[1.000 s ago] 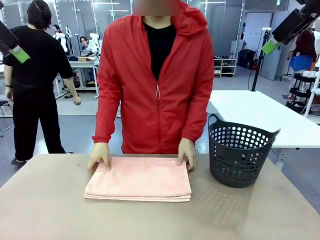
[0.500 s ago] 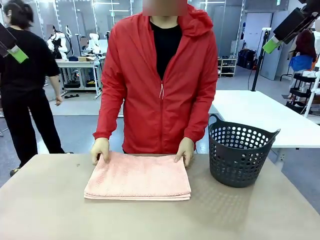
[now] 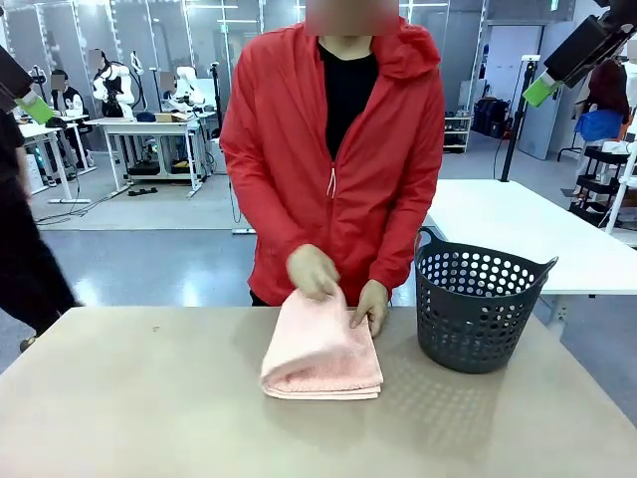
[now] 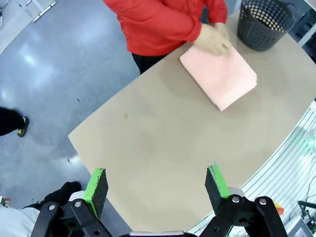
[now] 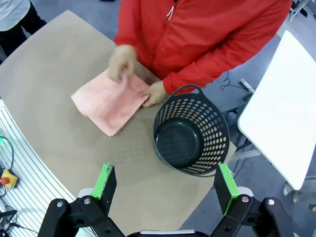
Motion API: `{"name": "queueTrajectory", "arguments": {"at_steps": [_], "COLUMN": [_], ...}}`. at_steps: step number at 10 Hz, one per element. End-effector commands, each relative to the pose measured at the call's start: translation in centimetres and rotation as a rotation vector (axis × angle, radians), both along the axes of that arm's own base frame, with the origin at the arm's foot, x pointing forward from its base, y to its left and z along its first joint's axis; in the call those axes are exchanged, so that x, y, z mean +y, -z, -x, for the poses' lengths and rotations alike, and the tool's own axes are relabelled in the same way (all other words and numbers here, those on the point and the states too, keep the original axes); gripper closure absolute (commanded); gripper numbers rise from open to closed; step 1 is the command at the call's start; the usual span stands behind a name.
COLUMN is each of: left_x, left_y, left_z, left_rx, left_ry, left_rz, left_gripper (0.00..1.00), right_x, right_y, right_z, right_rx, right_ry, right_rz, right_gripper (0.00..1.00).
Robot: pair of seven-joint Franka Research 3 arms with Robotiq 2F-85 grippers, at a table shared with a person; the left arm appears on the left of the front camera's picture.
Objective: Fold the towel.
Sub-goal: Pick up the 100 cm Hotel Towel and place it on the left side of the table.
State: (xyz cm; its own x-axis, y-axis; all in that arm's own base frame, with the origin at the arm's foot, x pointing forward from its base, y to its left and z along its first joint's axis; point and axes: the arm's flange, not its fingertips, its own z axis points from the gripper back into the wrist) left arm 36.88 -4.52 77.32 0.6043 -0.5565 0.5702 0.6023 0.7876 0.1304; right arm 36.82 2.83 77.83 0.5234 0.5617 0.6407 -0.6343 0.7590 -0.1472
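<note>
I find no text, brand, number or sign I can read in any view. The towel [image 3: 321, 349] may carry a label, but from my cameras I can't make one out.

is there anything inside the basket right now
No, the right wrist view looks straight down into the basket and shows its bare dark bottom, while the towel lies on the table beside it.
</note>
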Motion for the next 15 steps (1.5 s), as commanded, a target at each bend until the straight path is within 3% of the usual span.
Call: {"name": "queueTrajectory", "arguments": {"at_steps": [1,15], "left_x": [-0.05,-0.05], "left_y": [-0.1,-0.1], "left_z": [0.26,0.26], "left_rx": [0.01,0.01], "left_ry": [0.001,0.001], "left_rz": [0.006,0.006], "left_gripper": [0.0,0.0], "right_x": [-0.14,-0.14], "right_y": [0.03,0.03], "right_z": [0.13,0.13], "right_rx": [0.003,0.003], "right_ry": [0.006,0.006], "right_rz": [0.001,0.001], "right_gripper": [0.0,0.0]}}
